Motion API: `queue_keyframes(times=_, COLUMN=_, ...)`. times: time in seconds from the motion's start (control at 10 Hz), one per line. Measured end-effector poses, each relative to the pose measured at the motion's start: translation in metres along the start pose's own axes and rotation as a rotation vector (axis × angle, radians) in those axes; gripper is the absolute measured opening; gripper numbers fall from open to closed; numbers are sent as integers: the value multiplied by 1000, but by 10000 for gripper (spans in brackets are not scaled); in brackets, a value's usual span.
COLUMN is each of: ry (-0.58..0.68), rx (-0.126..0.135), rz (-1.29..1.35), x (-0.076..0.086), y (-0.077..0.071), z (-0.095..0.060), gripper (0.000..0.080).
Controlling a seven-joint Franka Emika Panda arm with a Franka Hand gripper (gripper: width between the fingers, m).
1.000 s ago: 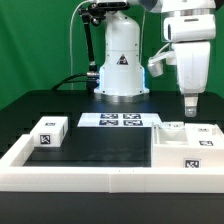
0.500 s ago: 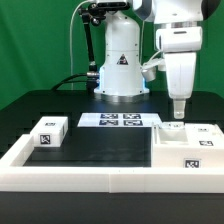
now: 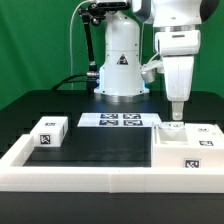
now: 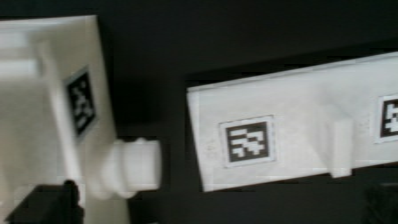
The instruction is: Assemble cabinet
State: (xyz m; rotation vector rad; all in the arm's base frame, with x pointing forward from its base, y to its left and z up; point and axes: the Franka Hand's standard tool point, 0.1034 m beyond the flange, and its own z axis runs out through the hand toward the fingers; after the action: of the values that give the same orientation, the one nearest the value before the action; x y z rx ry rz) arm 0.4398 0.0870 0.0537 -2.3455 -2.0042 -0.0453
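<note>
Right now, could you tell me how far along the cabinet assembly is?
Done: one door looks fitted on the cabinet body. The white block lies alone at the exterior view's left, apart from the cabinet body at the right. In hand: the gripper hangs just above a small white piece by the body and visibly grips nothing. Left: probably grasping the loose pieces and fitting them to the body.
</note>
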Motion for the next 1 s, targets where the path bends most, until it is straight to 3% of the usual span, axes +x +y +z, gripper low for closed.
queue_keyframes(times=0.3, ry=0, rx=15, rz=-15, x=-1, y=-17, z=11, gripper=797)
queue_keyframes(times=0.5, ry=3, rx=34, rz=-16, x=-2, y=-21, z=20, gripper=797)
queue_keyframes(times=1.0, ry=15, rx=49, rz=-16, x=1, y=-27, z=34, gripper=797)
